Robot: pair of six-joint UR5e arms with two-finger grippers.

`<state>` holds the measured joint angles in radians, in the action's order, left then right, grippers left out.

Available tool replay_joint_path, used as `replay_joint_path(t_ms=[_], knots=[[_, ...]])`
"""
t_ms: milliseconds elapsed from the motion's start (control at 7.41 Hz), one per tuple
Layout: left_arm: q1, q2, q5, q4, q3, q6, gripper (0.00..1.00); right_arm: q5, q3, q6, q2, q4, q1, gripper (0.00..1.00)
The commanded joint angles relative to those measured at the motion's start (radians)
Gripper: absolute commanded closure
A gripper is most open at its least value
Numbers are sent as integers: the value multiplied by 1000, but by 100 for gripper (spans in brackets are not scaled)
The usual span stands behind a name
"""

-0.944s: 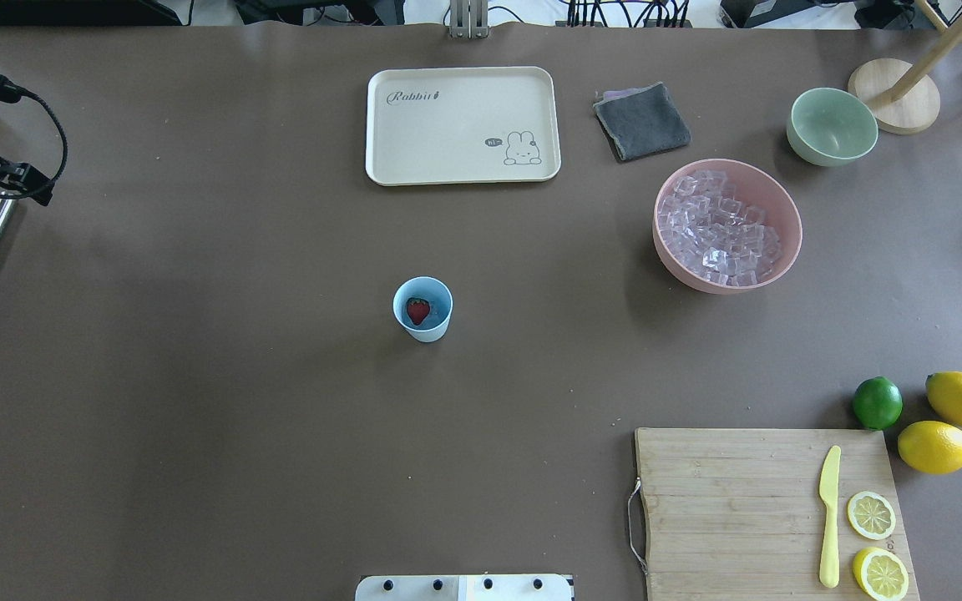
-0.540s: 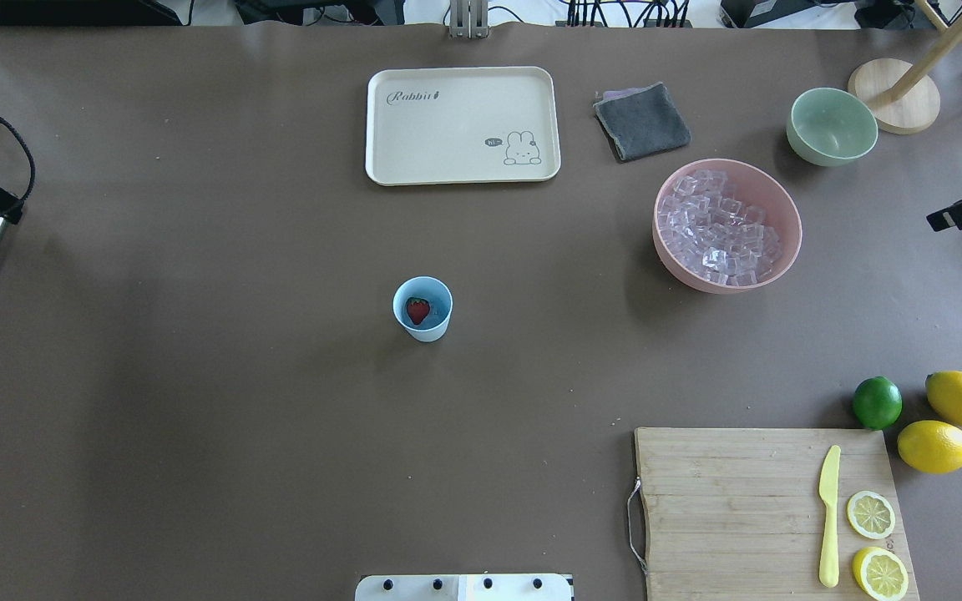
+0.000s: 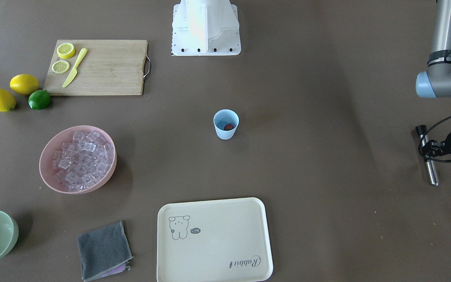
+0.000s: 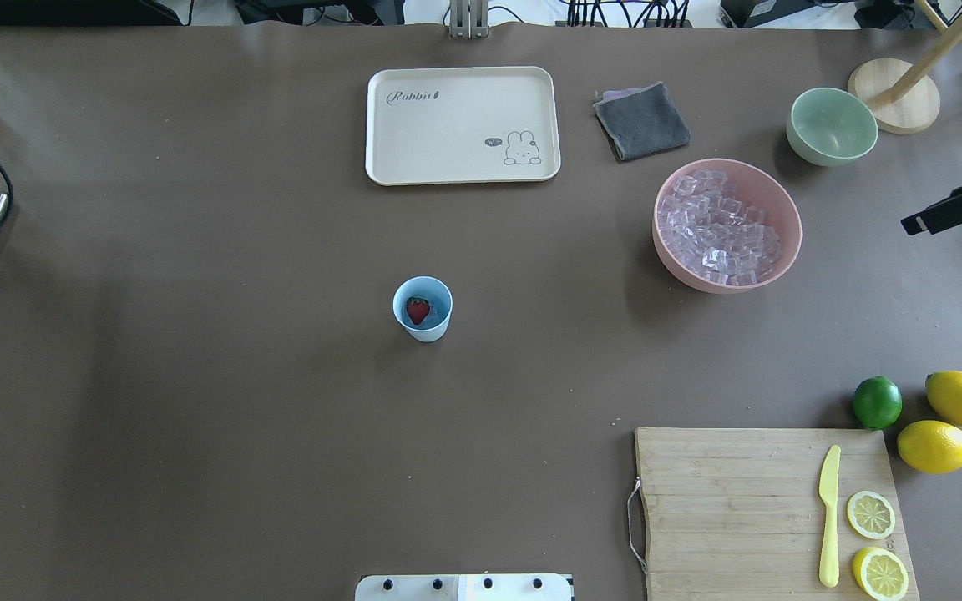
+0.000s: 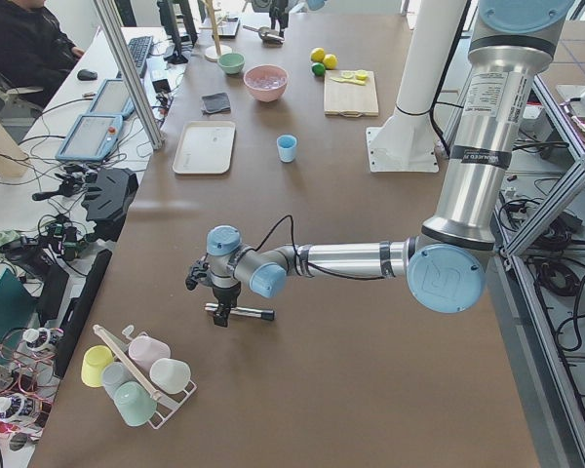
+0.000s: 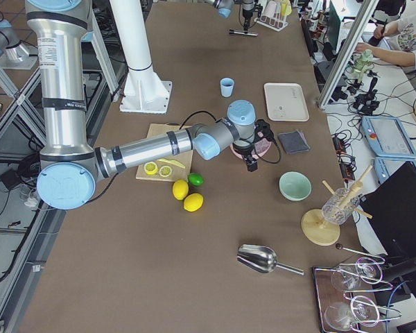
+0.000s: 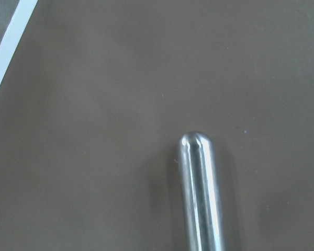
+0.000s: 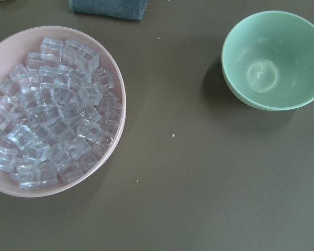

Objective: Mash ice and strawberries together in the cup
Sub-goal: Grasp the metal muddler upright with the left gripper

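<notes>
Moved: the right gripper point(image 4: 911, 225) has been brought further in from the table's right edge towards the pink bowl point(image 4: 787, 200); the left arm has been drawn back to the left edge above the steel rod point(image 3: 430, 172).
Left gripper: the left gripper point(image 5: 220, 308) is open just above the steel rod, which lies on the table, well apart from everything else.
Right gripper: only a dark bar is shown; whether its fingers are spread cannot be told.
Cup: the light-blue cup point(image 4: 429, 333) is stood upright near mid-table, with the strawberry point(image 4: 418, 310) inside; whether any ice lies beside it cannot be told.
Ice: the ice point(image 4: 719, 229) is heaped in the pink bowl, between the cup and the pale green bowl point(image 8: 282, 47).
Step judged: the steel rod is probably about to be picked up.
How ice is fetched well: one cube on top of the heap should be chosen, away from the bowl's wall. The fingers should be spread wide before descent and closed on two flat faces, since wet ice is likely to slip.
Release: the cube is best let go low inside the cup.
Rod: it should be picked up now.
</notes>
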<state>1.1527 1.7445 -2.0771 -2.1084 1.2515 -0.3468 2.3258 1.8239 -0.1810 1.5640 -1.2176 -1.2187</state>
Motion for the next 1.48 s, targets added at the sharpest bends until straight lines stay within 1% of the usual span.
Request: replay_joint_path(t_ms=[0, 135, 405, 540, 675, 810, 944, 1079, 1214, 1349], knots=[[-5, -2, 0, -5, 2, -3, 63, -3, 5, 3, 13, 1, 1, 2], [-5, -2, 0, -5, 6, -4, 74, -3, 6, 3, 16, 1, 1, 2], [-8, 1, 0, -5, 9, -18, 74, -5, 6, 3, 16, 1, -1, 2], [-13, 3, 0, -7, 3, -17, 69, -8, 6, 2, 16, 1, 1, 2], [-19, 7, 2, -7, -1, -17, 49, -8, 6, 0, 16, 1, 1, 2], [-21, 7, 2, -9, 0, -17, 27, -8, 6, -3, 16, 1, 1, 2], [-21, 7, 3, -9, -4, -17, 30, -16, 6, -5, 16, 1, 1, 2], [-21, 7, 6, -9, -4, -17, 46, -23, 6, -5, 13, 1, 1, 2], [-21, 7, 5, -9, 2, -17, 65, -25, 5, -5, 11, 1, 1, 2], [-21, 7, 5, -9, 3, -17, 79, -25, 5, -5, 11, 3, 1, 2]])
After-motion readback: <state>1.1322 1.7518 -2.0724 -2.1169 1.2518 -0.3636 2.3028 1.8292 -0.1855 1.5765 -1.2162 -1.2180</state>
